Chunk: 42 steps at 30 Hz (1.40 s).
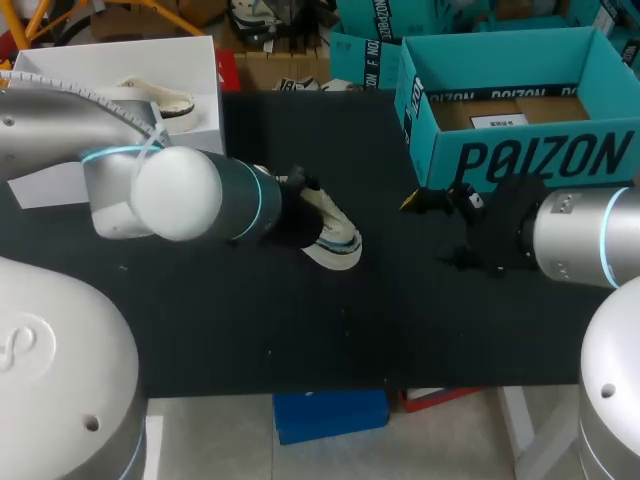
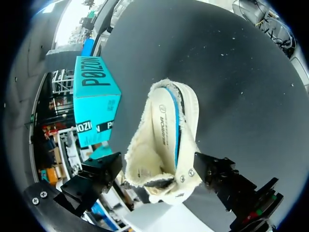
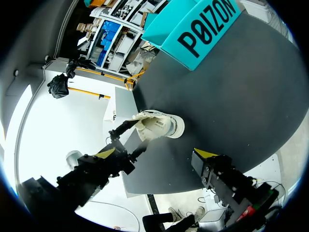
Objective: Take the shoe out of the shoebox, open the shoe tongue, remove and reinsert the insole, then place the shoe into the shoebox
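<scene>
Left fingers (image 2: 219, 176): open around toe end of shoe (image 2: 166, 140), one pad on each side of the collar.
Right fingers (image 3: 212, 166): apart, holding nothing, over the counter (image 1: 300, 330) near the shoebox's near wall, well apart from the shoe.

Counter: black, carrying everything below.
Shoebox (image 1: 520, 155): teal, lid off, at far right corner of counter. Only bare card floor and a small label seen inside.
White box (image 1: 120, 70): at far left corner. Pale item in it, not identified.
Shoe: cream, fleecy collar, near middle of counter, slightly toward left edge, heel pointing away from the left fingers. Cannot tell whether heel rests on counter or hangs just clear.
Insole (image 2: 164, 128): seen through the mouth, lying inside the shoe, blue strip along one edge.

Progress, judged:
- Removal from shoebox done.
- Mouth wide enough to show the insole, so tongue likely opened.
- Insole seated; impossible to say whether pulled and refitted or not yet touched.
- Certainly left: return of shoe to shoebox.

Right fingers free, so available for an insole pinch if that step is pending.
</scene>
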Available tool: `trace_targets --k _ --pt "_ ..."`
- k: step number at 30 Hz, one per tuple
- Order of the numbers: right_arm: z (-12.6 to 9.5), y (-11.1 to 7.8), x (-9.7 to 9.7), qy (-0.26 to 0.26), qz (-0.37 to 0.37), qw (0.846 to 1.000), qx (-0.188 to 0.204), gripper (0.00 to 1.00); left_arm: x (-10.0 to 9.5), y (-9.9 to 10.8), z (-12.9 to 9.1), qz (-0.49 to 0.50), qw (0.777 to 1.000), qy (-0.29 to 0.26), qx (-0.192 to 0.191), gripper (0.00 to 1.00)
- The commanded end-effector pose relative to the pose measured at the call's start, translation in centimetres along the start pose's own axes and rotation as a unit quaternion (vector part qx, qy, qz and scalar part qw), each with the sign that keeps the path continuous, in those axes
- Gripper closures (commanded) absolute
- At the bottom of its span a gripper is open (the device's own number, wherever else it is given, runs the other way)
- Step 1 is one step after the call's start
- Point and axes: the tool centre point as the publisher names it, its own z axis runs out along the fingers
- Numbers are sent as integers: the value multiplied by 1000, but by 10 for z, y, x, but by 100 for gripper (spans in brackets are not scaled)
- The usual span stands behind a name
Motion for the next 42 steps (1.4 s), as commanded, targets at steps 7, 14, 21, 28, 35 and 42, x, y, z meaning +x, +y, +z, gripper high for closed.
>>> trace_targets --k 7,14,21,28,35,42 --pt "-4 2 -5 5 4 1000 16 0 16 16 -28 17 999 21 21 0" --pt "-4 2 -5 5 4 1000 16 0 25 11 -24 45 997 41 44 22" --pt "-4 2 -5 5 4 1000 16 0 34 7 -5 80 992 82 52 53" --pt "-4 2 -5 5 4 1000 16 0 33 10 13 108 989 99 20 38" --pt "-4 2 -5 5 4 1000 16 0 30 14 29 146 985 91 -26 64" --pt "-4 2 -5 5 4 1000 16 0 26 18 31 160 982 87 -39 100"
